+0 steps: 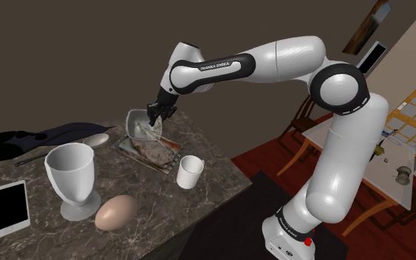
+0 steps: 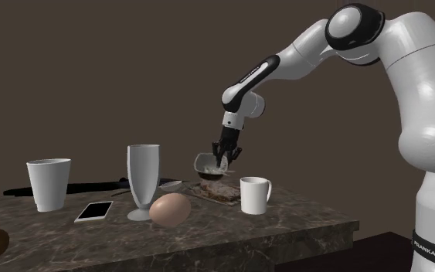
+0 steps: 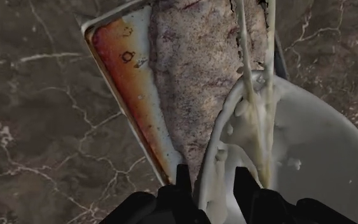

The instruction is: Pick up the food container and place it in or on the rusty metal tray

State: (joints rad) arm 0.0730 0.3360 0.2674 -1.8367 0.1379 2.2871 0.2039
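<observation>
"FRANKA EMIKA" runs in white along the dark forearm band of the arm [image 1: 287, 63] in the shoulder view. It appears again on the base collar in the second exterior view, cut off at the edge. The claw [image 3: 212, 178] is narrowed onto the pale food container [image 3: 311, 146], its 2 fingers clasping the thin wall. The container hangs tilted over the rusty tray [image 3: 126, 83], whose orange-stained rim is plain in the wrist view. The second exterior view adds a white tumbler [image 2: 48, 184] near the goblet [image 2: 143, 181], egg [image 2: 169, 209] and mug [image 2: 254, 195] on the dark marble surface [image 2: 300, 220].
</observation>
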